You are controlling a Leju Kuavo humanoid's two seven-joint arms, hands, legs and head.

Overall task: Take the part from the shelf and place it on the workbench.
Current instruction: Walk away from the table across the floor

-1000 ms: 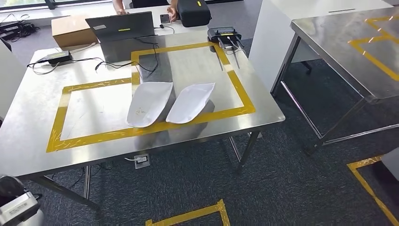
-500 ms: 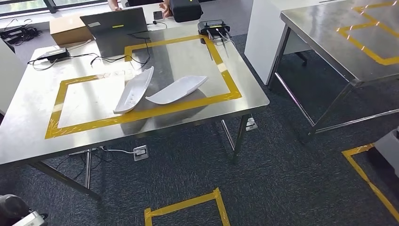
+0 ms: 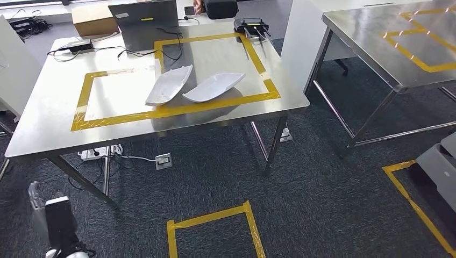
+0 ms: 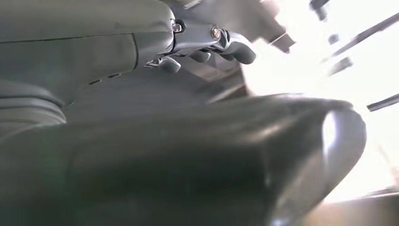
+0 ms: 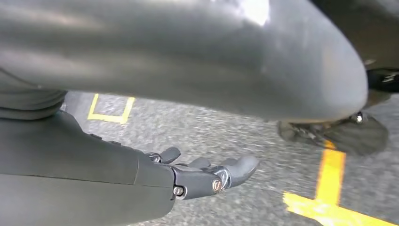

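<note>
Parts: two white, shallow, boat-shaped shells lie on the counter [image 3: 48, 129] inside the right-hand yellow tape frame [image 3: 215, 99], toward its near edge. Left part [image 3: 169, 84] is tilted, one long edge raised; right part [image 3: 213, 87] lies hollow side up. Their near ends sit just beside each other; whether they touch cannot be told. Both are matte white with pointed tips.

Counter: bare steel top on steel legs, marked with two adjoining yellow tape rectangles. At the far edge stand an open laptop [image 3: 144, 21], a cardboard box [image 3: 92, 20], a power brick with cables [image 3: 75, 46], a black router [image 3: 251, 25] with antennas laid forward, and a black case [image 3: 219, 7]. A person's hand [image 3: 198, 6] shows at the far edge by the case.

Left robot hand [image 4: 207, 44]: empty, fingers loosely curled and apart, seen in the left wrist view against a bright blurred background.

Right robot hand [image 5: 207, 172]: empty, fingers stretched out and slightly apart, hanging above grey carpet with yellow tape marks [image 5: 329, 188].

Surroundings: a second steel counter [image 3: 365, 37] with yellow tape stands at the far right, well apart. On the carpet near the first counter lie a yellow tape corner [image 3: 215, 226] and a floor socket [image 3: 163, 160].
</note>
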